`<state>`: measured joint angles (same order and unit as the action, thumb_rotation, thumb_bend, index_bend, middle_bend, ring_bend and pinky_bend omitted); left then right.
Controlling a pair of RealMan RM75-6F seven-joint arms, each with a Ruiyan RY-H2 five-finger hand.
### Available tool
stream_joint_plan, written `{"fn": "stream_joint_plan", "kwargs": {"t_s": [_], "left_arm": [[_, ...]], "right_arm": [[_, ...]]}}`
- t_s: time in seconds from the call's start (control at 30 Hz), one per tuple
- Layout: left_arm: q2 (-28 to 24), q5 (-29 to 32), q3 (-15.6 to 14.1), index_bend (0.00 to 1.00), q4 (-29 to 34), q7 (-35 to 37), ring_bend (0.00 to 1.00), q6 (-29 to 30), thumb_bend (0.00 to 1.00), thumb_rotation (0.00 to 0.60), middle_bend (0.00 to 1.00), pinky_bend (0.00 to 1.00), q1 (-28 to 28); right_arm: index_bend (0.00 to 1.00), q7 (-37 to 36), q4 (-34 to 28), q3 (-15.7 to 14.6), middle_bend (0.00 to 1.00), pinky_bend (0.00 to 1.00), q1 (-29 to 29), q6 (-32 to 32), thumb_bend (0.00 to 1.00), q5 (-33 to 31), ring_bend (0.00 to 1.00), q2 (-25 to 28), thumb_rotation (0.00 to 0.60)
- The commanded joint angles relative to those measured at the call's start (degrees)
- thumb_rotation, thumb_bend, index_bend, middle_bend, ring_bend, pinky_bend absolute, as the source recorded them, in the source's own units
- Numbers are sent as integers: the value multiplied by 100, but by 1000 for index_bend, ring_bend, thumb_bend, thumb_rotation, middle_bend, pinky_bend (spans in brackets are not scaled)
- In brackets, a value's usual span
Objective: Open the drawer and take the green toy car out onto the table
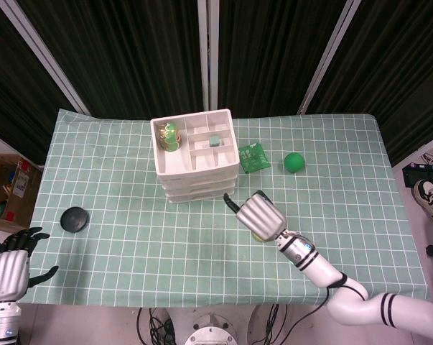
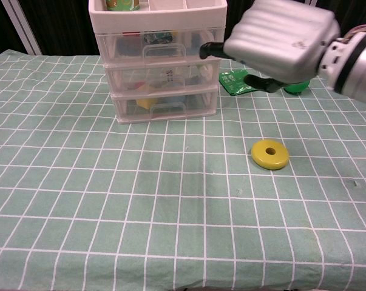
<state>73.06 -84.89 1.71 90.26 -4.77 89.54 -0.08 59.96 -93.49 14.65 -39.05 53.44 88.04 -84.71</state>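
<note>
Right hand (image 2: 280, 42) raised nr white plastic 3-tier drawer unit (image 2: 161, 85), fingers apart, holding nothing; left hand (image 1: 8, 262) idle, spread.

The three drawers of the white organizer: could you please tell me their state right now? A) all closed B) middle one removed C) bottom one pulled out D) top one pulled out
A: in the chest view the three drawer fronts sit flush, while the right robot hand hovers nearby, holding nothing.

Bright, even overhead light, faint shadows; the near right hand (image 2: 283, 39) looks perhaps slightly soft.
</note>
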Motion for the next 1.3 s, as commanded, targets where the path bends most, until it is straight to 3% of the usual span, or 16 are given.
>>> {"fn": "stream_joint_plan", "kwargs": {"t_s": [0.03, 0.33, 0.97, 1.3], "left_arm": [[24, 25, 20, 316, -75, 80, 176, -18, 91, 600, 222, 200, -4], [74, 90, 36, 316, -254, 267, 175, -36, 90, 600, 222, 200, 27], [110, 99, 48, 315, -353, 387, 176, 27, 91, 600, 222, 200, 96], [137, 129, 53, 316, -399, 431, 176, 10, 91, 600, 222, 200, 117]], "right_arm": [[201, 598, 412, 182, 912, 938, -437, -272, 375, -455, 970, -494, 600], [210, 1206, 845, 201, 920, 939, -951, -258, 396, -824, 977, -886, 600], [235, 1439, 1170, -74, 925, 939, -1291, 44, 433, -1285, 978, -842, 600], [344, 1422, 1301, -261, 926, 939, -1386, 172, 450, -1415, 978, -826, 600]]}}
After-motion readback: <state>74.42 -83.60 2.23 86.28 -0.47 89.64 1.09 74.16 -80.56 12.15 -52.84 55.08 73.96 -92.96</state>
